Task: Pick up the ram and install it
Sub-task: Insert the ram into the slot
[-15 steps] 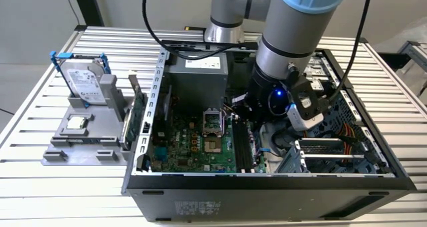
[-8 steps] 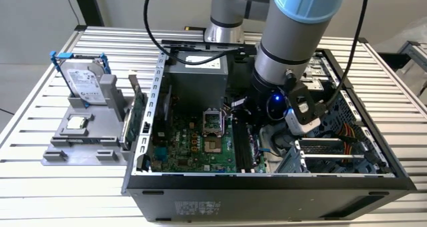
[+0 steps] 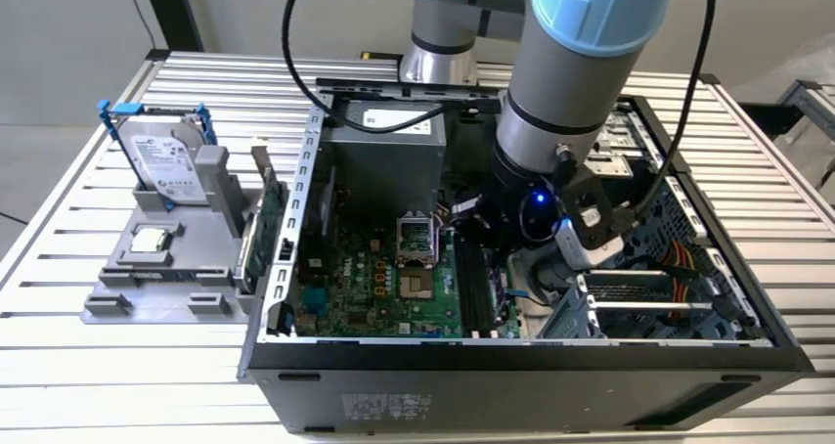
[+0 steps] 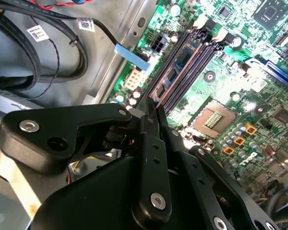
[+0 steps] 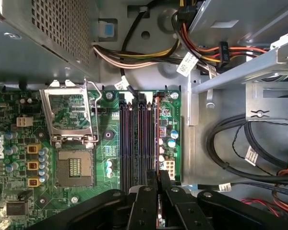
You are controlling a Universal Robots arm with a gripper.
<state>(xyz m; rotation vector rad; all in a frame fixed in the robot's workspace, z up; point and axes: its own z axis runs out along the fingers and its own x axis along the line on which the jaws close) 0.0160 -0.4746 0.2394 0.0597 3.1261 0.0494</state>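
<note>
Arm reaches down into the open computer case [image 3: 522, 361]; gripper [image 5: 157, 179] sits directly over the bank of memory slots [image 5: 139, 143] on the motherboard [image 5: 110, 148], beside the empty CPU socket [image 5: 74, 165]. Fingers [image 4: 151, 129] drawn narrow, clamped on the ram [image 4: 175, 64], which is held on edge above the memory slots; board edge runs the slots' length in both wrist views. Judged step: insertion, pick-up already done. The stick is not yet in a slot. Seating would call for straight downward pressure, stick kept square to the slot; a tilt could bind it. Hard drive [image 3: 167, 165] stands in its holder outside the case.
</note>
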